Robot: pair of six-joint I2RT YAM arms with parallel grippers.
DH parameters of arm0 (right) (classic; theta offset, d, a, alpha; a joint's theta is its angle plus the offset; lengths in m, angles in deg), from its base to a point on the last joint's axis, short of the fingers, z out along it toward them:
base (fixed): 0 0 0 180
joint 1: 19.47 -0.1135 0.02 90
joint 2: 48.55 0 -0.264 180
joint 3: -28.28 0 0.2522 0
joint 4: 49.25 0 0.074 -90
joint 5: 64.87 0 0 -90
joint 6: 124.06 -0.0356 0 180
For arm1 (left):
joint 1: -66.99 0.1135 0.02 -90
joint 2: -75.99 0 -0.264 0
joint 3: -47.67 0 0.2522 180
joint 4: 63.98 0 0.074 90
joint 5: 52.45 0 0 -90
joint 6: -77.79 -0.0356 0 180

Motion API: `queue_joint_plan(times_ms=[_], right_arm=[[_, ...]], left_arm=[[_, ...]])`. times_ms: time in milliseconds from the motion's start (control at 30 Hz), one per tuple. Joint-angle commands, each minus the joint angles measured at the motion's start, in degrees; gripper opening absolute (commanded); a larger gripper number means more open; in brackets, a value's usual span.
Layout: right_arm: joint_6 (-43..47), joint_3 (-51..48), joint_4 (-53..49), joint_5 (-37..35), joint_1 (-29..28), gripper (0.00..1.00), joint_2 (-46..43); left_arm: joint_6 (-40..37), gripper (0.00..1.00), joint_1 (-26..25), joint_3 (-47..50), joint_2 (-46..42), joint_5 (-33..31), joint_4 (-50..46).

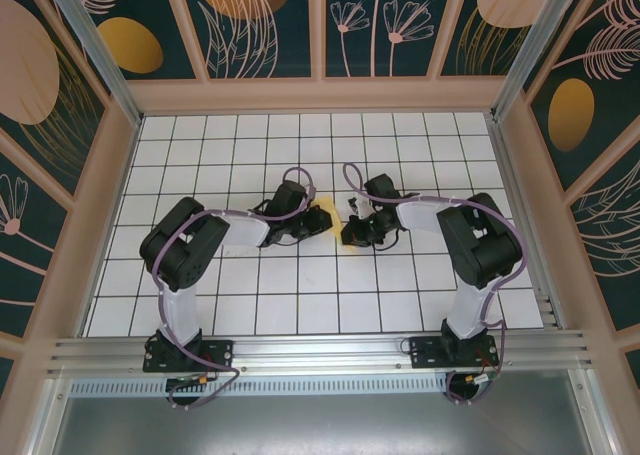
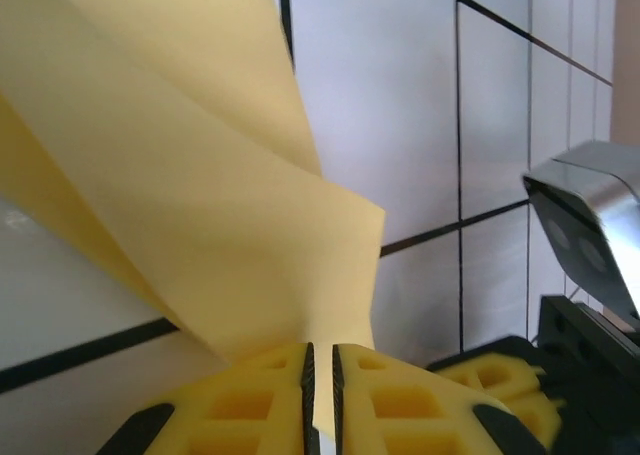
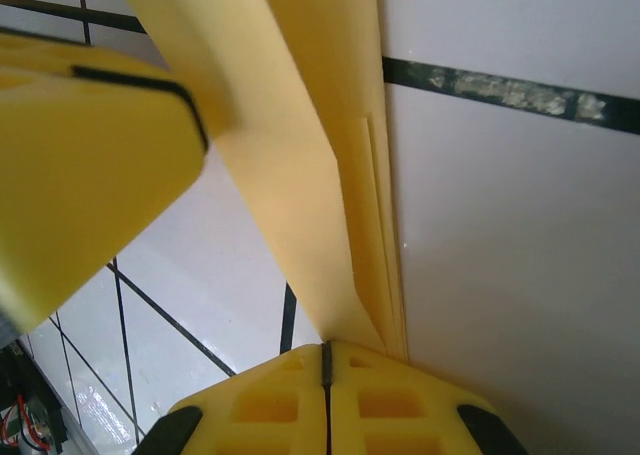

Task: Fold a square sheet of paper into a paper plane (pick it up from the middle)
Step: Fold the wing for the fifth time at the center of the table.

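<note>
Yellow on yellow at the nearest point: left gripper (image 2: 320, 373) closing to a thin slit on the bottom edge of the creased sheet of paper (image 2: 200, 195), not yet gripping it firmly. On the other side: right gripper (image 3: 325, 360) closed tight on a layered, folded edge of that sheet.

Beyond the tips, rising up and away from both claws in loose folds over the white grid table (image 2: 400, 95). Touching the table or lifted clear of it: cannot tell. Long crease running straight ahead of the right claw; fanning up and to the left ahead of the left claw.

Farther on, up and left of the right claw, one yellow finger (image 3: 80, 145) of the left gripper, close against the sheet.

From above, claws facing each other near mid-table, sheet between them.

Judged as mid-fold, with no dart shape yet. Next move probably turns on that crease lying ahead of the right claw, both arms about equally near. Pulling apart across it would risk tearing or slipping such thin paper.
</note>
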Motion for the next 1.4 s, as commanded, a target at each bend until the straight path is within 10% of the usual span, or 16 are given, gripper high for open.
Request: queue_joint_plan(times_ms=[0,1367], right_arm=[[0.0,-1.2,-2.3,-2.9,0.3,0.07,2.6],[-2.9,-8.6,-2.2,-3.7,2.7,0.0,2.1]], left_arm=[[-0.9,0.14,0.1,2.8,-1.6,3.5,7.2],[-10.3,0.11,2.5,-12.8,7.8,-3.4,-17.3]])
